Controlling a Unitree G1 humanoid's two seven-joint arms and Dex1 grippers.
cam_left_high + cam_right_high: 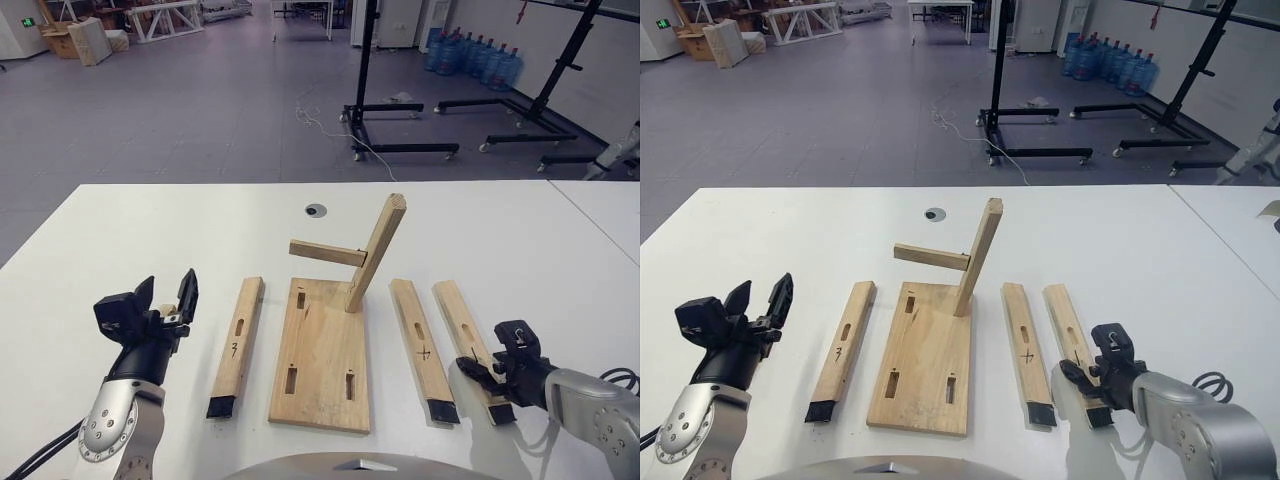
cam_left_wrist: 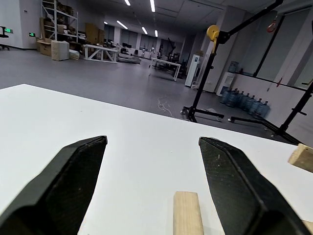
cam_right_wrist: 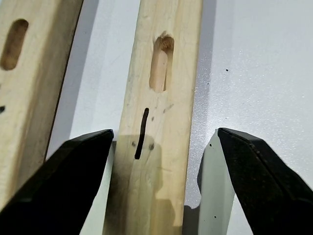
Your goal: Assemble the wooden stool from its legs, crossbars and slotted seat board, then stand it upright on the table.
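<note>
Far left, the L gripper (image 1: 165,295) hangs over the white table (image 1: 120,230), just left of the 1st loose leg (image 1: 237,345). Its two black fingers (image 2: 63,186) are spread wide and hold nothing. From the wrist view, the pale end of another loose piece of wood sits out ahead in the gap between them, not touched.

That 1st leg lies flat, black-capped end toward the robot, with a slot and a pen mark on top.

Next comes the seat board (image 1: 322,355), flat in the middle of the table with its slots facing up. One leg (image 1: 377,252) is stuck in the board's far right slot & leans away to the right, not quite upright. A short crossbar (image 1: 327,253) juts from partway up it, pointing left, its free end in the air.

Right of the board are 2 more legs, side by side and close but apart: the inner leg (image 1: 422,348) and the outer leg (image 1: 472,335). Both lie flat, black caps toward the robot.

Far right, the R gripper (image 3: 165,134) is low over the near end of the outer leg. Its fingers (image 3: 68,181) are wide open, one either side of the wood with gaps showing; nothing is clamped. Can't tell if the tips touch the tabletop.

Beyond the board there is a small round grommet (image 1: 316,210) in the table.
</note>
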